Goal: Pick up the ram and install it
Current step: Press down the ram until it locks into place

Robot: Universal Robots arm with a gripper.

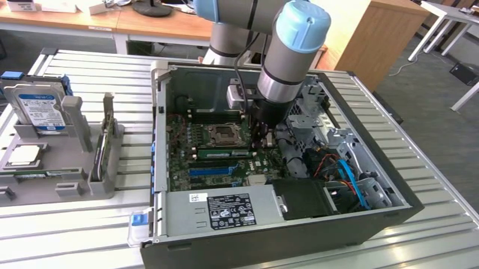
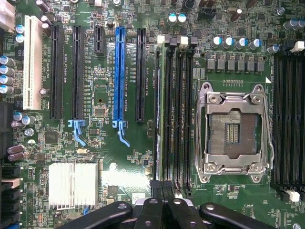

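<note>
The grey and pale-blue robot arm (image 1: 288,56) reaches steeply down from the far side of the open black computer case (image 1: 299,235), its wrist pointing almost straight at the green motherboard (image 1: 187,159) inside. The black gripper (image 2: 162,207) sits low over the memory slots just beside the empty silver processor socket (image 2: 233,131). Its jaws are clenched together, the two black fingers (image 2: 148,214) meeting side by side.

The ram, a long thin green circuit-board stick (image 2: 157,114), stands on edge in the row of black memory slots (image 2: 177,114) next to the socket, running lengthwise away from the fingertips. The gripper's tips lie at the near end of that stick; whether they touch it I cannot tell.

In the exterior view, a grey plastic parts holder (image 1: 56,168) sits on the slatted metal table (image 1: 434,235) to the exterior view's left of the case, carrying a blue-labelled silver hard drive (image 1: 39,109) upright and a square silver processor chip (image 1: 26,154) lying flat.
</note>
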